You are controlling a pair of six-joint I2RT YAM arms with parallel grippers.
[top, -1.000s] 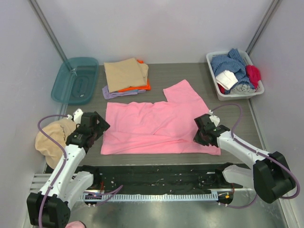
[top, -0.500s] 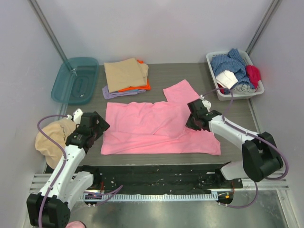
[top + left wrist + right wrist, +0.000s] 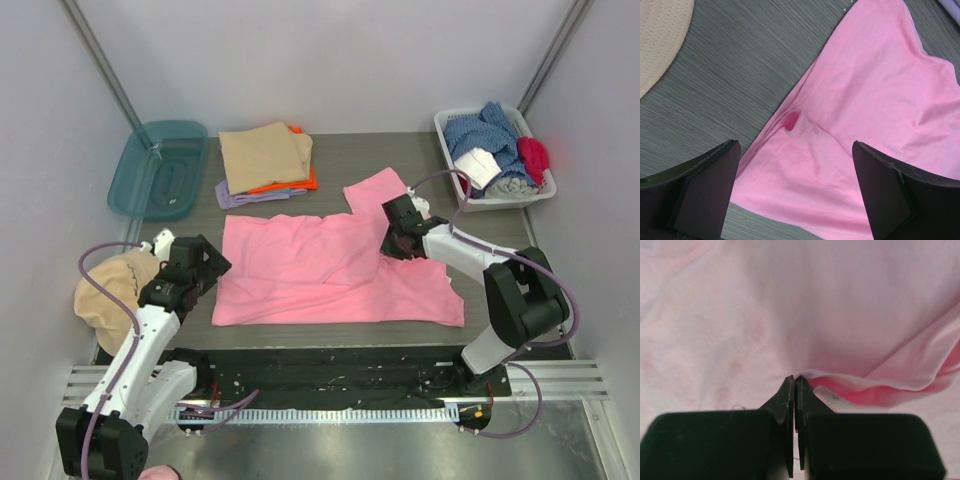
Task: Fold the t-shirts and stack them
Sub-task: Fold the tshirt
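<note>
R claw [image 3: 794,380] pinching soft wrinkled pink tee [image 3: 300,275], L claw [image 3: 795,152] spread wide

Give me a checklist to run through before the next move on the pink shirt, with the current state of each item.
1. Right tool shut on the pink t-shirt: ok, a raised fold edge is pinched at its tips.
2. Left tool open: ok, jaws wide over the shirt's left edge.
3. Left tool touching cloth: no, it hovers above it.
4. Shirt lying flat: not ok, it is wrinkled and one sleeve sticks out toward the back.
5. Folded stack tidy: ok.
6. Laundry basket apart from the shirt: ok.
</note>
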